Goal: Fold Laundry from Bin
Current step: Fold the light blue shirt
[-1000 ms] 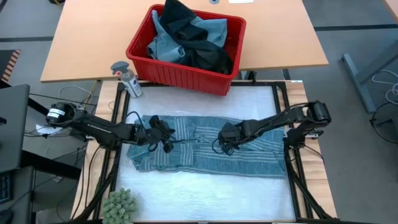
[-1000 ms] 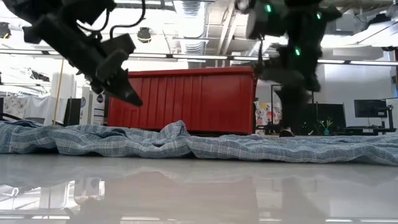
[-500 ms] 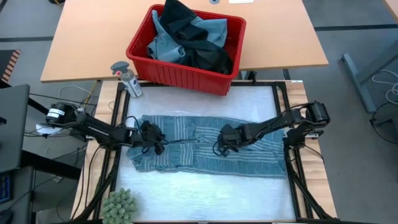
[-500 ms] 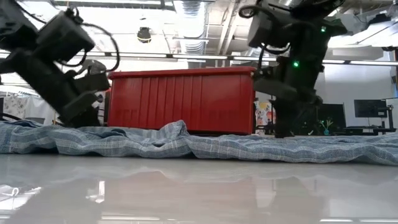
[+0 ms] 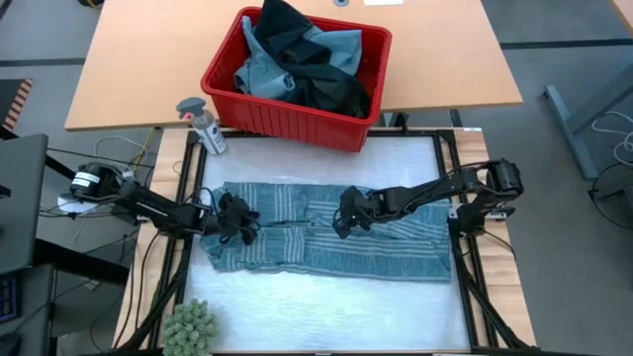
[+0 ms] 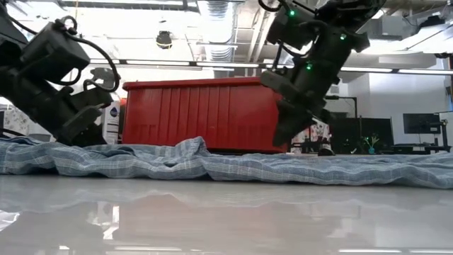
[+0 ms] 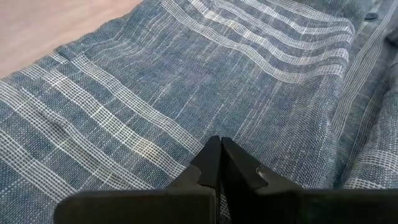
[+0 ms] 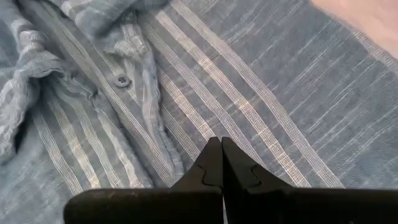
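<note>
We are seeing the striped garment [image 5: 326,235] lying spread flat across the white work surface [image 5: 326,307], just in front of the red bin [image 5: 297,74], which is sitting on the wooden table [image 5: 129,69] holding more laundry [image 5: 302,59] (light blue and black pieces, heaped). The left gripper [image 5: 240,220] is resting down on the garment's left part, its fingers pressed together on nothing. The right gripper [image 5: 346,216] is hanging over the middle near the button placket [image 8: 146,93], fingers likewise closed and empty.
</note>
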Controlling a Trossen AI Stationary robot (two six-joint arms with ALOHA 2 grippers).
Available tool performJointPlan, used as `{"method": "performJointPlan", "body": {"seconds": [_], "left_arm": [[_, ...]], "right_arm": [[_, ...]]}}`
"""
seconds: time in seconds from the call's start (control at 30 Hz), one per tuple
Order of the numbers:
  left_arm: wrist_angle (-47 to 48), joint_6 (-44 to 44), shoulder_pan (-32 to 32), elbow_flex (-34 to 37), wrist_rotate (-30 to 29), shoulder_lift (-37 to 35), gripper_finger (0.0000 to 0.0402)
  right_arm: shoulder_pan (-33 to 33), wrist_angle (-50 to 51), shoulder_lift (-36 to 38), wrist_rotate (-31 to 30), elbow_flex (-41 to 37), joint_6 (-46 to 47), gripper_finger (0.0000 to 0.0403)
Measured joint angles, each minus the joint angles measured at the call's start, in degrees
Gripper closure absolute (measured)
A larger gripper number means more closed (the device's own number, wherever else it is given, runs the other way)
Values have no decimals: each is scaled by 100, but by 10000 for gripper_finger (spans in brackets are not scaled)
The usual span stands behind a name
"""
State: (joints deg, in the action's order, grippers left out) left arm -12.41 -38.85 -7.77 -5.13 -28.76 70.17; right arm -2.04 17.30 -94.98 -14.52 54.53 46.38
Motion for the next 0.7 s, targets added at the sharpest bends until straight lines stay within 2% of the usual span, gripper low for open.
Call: {"method": "performJointPlan", "body": {"seconds": [0.1, 0.17, 0.4, 0.53, 0.7], "left_arm": [[69, -22, -45, 0, -14, 0, 401], [126, -105, -58, 0, -3, 0, 401], [171, -228, -110, -2, -3, 0, 401], [171, -321, -110, -2, 24, 0, 401], [172, -415, -110, -2, 57, -3, 401]], "right_arm": [[-4, 321, 78, -4, 158, -20, 385], [-7, 934, 160, 46, 339, 183, 378], [-208, 4451, 480, 133, 907, 1868, 375], [-697, 5899, 644, 183, 922, 2993, 383], [-1533, 6683, 665, 692, 788, 4471, 358]]}}
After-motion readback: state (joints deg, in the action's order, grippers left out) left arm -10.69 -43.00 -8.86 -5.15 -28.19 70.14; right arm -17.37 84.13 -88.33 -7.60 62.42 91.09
